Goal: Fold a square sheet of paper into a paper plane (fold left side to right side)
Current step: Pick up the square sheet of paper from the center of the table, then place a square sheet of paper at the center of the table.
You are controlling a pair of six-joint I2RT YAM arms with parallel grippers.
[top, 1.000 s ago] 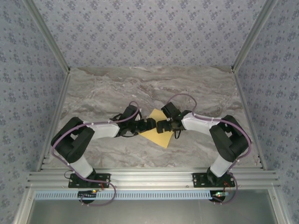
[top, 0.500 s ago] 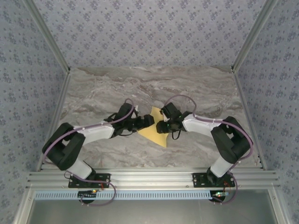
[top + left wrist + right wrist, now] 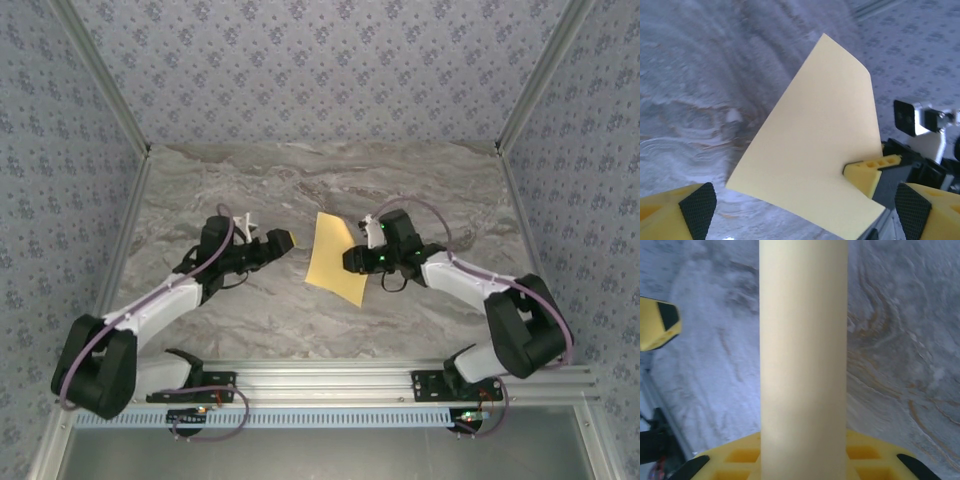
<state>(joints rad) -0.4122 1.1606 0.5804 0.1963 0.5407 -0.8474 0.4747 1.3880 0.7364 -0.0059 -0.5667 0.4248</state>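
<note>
The square sheet of paper (image 3: 333, 257) is plain yellow-orange and shows as a narrow four-sided panel over the middle of the marble table. My right gripper (image 3: 352, 262) is shut on its right edge and holds it raised off the table. From the right wrist the sheet (image 3: 803, 350) runs straight up out of my right gripper (image 3: 803, 467) as a curved strip. My left gripper (image 3: 284, 240) stands open to the left of the sheet, apart from it. In the left wrist view my left gripper (image 3: 805, 207) gapes wide in front of the sheet (image 3: 815, 145), with my right gripper (image 3: 872, 169) pinching the sheet's edge.
The marble table top (image 3: 320, 180) is bare behind and in front of the sheet. Aluminium rails (image 3: 330, 380) run along the near edge, and patterned walls close in the sides and back. One left fingertip (image 3: 657, 322) shows at the left of the right wrist view.
My left gripper has let go and drawn back to the left, opening wide. My right gripper has closed on the sheet's right edge and lifted it.
</note>
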